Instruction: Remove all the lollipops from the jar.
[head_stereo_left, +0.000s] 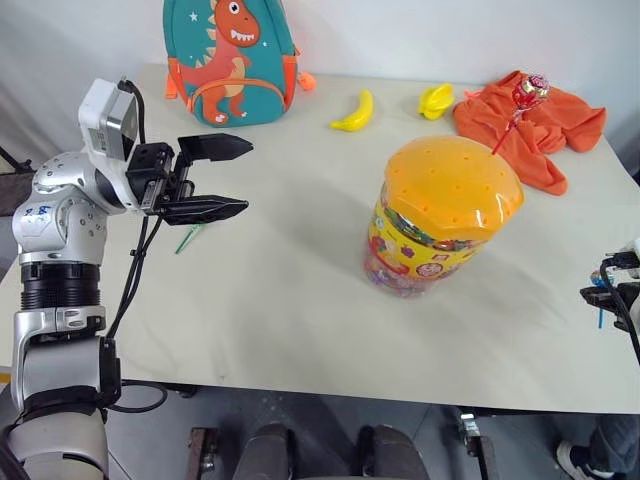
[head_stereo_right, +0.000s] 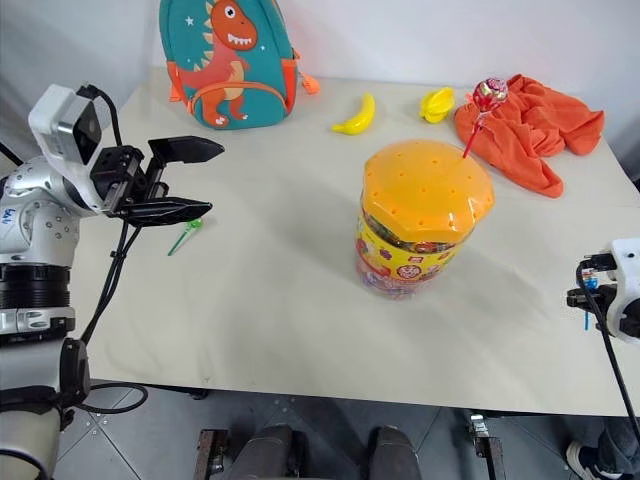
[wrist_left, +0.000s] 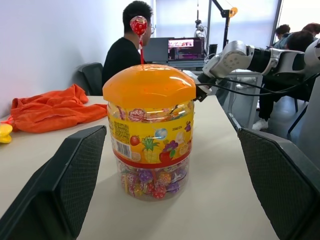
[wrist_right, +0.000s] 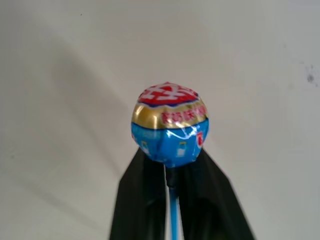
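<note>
The jar (head_stereo_left: 440, 225), a clear tub with an orange holed lid and a yellow label, stands right of the table's middle. A red lollipop (head_stereo_left: 529, 91) sticks up from its lid on a red stick. A green lollipop (head_stereo_left: 188, 238) lies on the table at the left, below my left gripper (head_stereo_left: 247, 178), which hangs open and level, pointing toward the jar (wrist_left: 150, 135). By the table's right edge my right gripper (head_stereo_right: 590, 295) is low over the tabletop. In its wrist view its fingers stand close around the stick of a blue lollipop (wrist_right: 170, 125).
A teal dinosaur backpack (head_stereo_left: 230, 60) stands at the back left. A banana, a yellow star fruit and an orange cloth (head_stereo_left: 545, 130) lie along the back. A person (wrist_left: 127, 47) sits at a desk beyond the table.
</note>
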